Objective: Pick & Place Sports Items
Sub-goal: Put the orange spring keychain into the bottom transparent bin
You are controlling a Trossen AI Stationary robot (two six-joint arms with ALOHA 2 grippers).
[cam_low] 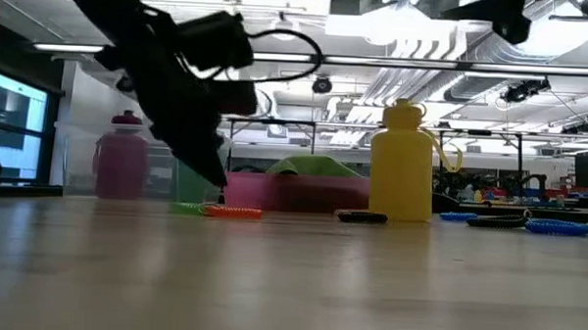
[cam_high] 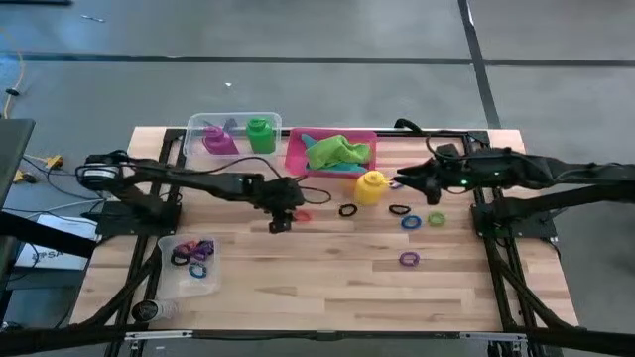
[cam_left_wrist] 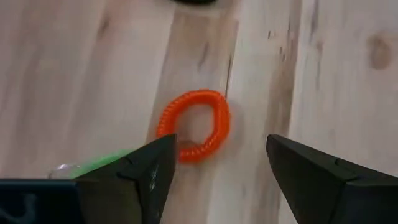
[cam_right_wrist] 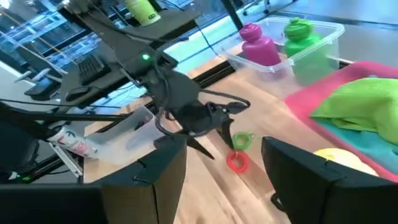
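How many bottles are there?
3. The purple bottle and green bottle stand in the clear tub. The yellow bottle stands on the table beside the pink tray.

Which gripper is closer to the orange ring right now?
Left. The left gripper hangs open right over the orange ring. The right gripper sits farther off across the table, beside the yellow bottle.

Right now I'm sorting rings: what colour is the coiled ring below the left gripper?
Orange, clearest in the left wrist view.
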